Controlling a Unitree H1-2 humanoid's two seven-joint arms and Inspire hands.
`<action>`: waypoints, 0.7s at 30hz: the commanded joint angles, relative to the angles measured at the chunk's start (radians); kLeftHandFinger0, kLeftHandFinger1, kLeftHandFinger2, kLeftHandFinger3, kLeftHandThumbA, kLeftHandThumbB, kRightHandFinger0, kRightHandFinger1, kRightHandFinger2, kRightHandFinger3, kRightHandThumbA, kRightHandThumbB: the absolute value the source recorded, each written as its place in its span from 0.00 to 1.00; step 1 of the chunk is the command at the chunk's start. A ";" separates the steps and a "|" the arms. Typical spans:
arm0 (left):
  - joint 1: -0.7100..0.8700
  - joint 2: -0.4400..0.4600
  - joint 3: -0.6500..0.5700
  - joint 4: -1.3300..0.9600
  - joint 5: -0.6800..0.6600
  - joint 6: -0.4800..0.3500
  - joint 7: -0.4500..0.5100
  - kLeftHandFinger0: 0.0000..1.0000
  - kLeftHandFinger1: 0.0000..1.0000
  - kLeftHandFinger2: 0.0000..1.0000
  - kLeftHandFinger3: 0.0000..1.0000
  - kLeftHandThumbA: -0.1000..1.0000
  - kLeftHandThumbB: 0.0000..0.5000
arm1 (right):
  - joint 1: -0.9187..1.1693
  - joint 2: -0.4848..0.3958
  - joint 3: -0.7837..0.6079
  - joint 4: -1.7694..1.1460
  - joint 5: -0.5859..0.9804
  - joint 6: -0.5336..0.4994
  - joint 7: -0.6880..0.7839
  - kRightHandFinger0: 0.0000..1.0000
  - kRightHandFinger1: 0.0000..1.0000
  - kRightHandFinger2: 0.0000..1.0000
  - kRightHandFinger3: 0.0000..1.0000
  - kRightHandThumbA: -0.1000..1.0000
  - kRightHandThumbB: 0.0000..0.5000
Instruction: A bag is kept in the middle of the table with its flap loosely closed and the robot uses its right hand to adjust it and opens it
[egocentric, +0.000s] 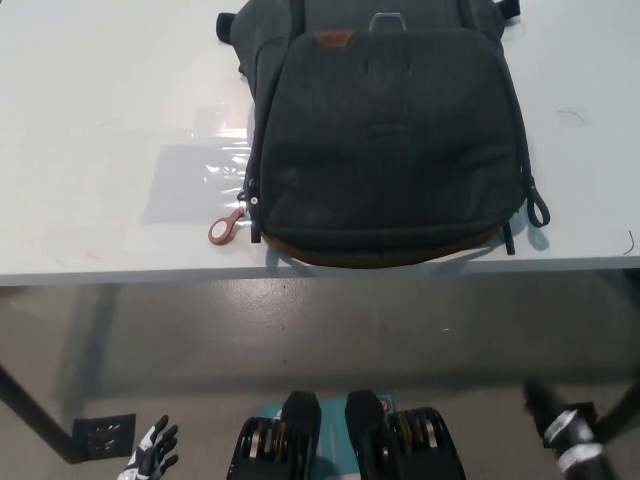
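Grey concrete floor is showing beneath a white table (90, 150) that is filling the upper half of the view. Down at the bottom left, the robot's white left hand (150, 452) is hanging low below the table's edge with its fingers spread apart, holding nothing. At the bottom right, the black right hand (560, 420) is moving, blurred, so I cannot tell whether it is open or closed. Well beyond both hands, a dark grey fabric bag with a tan leather base (385, 140) is lying flat near the table's front edge, its flap (390, 130) lying closed over the front. A tan leather zipper pull loop (226, 227) is resting on the table just beside the bag's left corner, over a clear plastic sheet (195, 185).
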 joint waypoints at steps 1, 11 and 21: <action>0.003 0.018 0.007 -0.018 -0.012 -0.072 -0.010 1.00 1.00 1.00 1.00 1.00 1.00 | -0.120 -0.097 -0.077 -0.226 0.149 0.160 0.015 1.00 1.00 1.00 1.00 1.00 0.88; 0.031 0.021 0.009 -0.023 -0.012 -0.072 -0.008 1.00 1.00 1.00 1.00 1.00 1.00 | -0.580 -0.186 -0.178 -0.153 0.338 0.457 -0.004 1.00 1.00 1.00 1.00 1.00 0.89; 0.054 0.024 0.010 -0.027 0.001 -0.072 0.000 1.00 1.00 1.00 1.00 1.00 1.00 | -0.977 -0.168 -0.203 0.288 0.421 0.494 0.123 1.00 1.00 1.00 1.00 1.00 0.72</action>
